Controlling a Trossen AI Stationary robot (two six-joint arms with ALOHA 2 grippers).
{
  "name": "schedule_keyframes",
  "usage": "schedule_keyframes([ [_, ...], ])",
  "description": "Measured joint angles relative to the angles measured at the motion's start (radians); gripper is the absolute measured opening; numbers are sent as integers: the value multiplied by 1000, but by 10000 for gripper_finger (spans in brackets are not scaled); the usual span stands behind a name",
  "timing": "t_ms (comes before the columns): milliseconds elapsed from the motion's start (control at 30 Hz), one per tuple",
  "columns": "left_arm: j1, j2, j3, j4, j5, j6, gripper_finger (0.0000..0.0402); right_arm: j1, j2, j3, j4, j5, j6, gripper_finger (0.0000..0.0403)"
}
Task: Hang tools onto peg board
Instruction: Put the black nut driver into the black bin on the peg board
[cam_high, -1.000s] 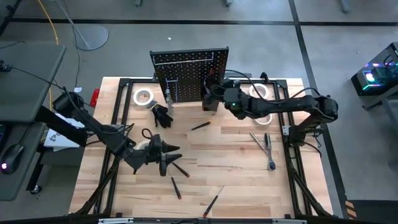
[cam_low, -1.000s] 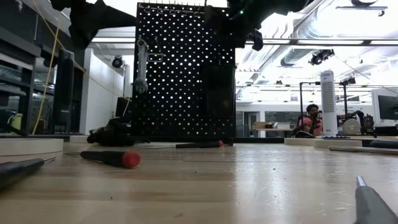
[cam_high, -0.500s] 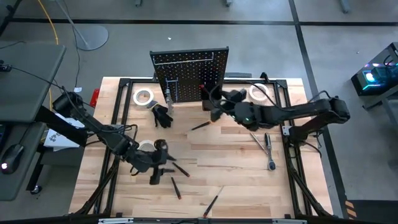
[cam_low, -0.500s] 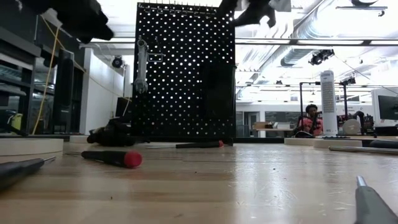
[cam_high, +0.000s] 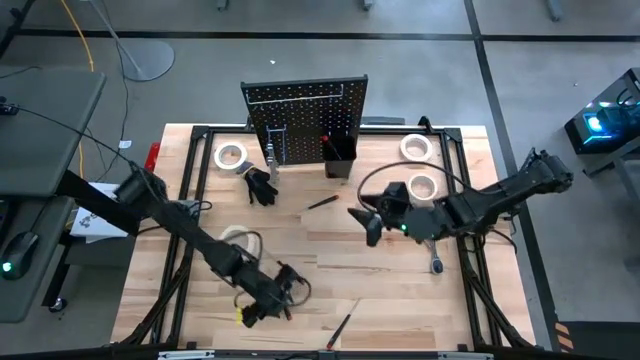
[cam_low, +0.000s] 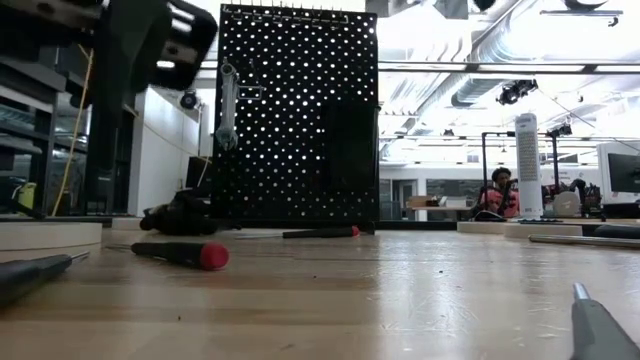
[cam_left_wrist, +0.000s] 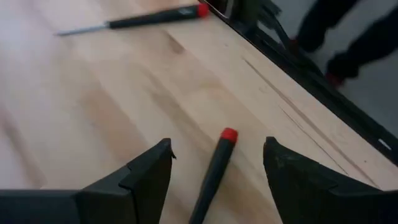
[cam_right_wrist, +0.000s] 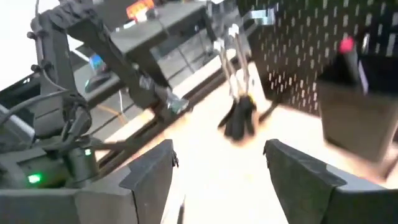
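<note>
**Left arm lining up on a red-capped screwdriver; right arm clear of the board**

Step in hand, as judged: picking the next tool off the table. The left gripper (cam_high: 262, 300) sits low over the near part of the pale wooden table (cam_high: 400, 290), fingers spread wide. In the left wrist view a slim dark screwdriver with a red end cap (cam_left_wrist: 214, 171) lies on the wood between the two dark fingers (cam_left_wrist: 140, 180), not yet touched. A second dark-shafted screwdriver with a red tip (cam_left_wrist: 146, 18) lies farther off near the table edge.

The right gripper (cam_high: 365, 222) hangs mid-table, fingers apart, holding nothing. Its wrist view faces the upright black perforated peg board (cam_high: 305, 110) and the small black open-topped bin (cam_high: 338, 152) on its front; a red-tipped handle stands up out of the bin.

On the board already: one silver wrench (cam_low: 227, 105) hanging at the left side. Still loose: white tape rolls (cam_high: 232, 155), a pair of silver wrenches (cam_high: 430, 240) at the right, and another screwdriver (cam_high: 322, 201) in front of the board.

Next move calls for: lowering the left fingers either side of the shaft, closing squarely so the slim round handle does not roll, then carrying it up the table to the board. Most tools are still unhung.
</note>
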Motion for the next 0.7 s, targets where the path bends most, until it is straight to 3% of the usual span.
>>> schedule_keyframes([
  [233, -12, 158, 62, -5, 46, 84, 232, 72, 0, 0, -116, 12, 197, 245],
  [533, 18, 232, 69, 1, 59, 35, 228, 95, 0, 0, -121, 15, 245, 245],
  [700, 49, 243, 71, -34, 30, 63, 179, 95, 0, 0, -121, 11, 245, 245],
])
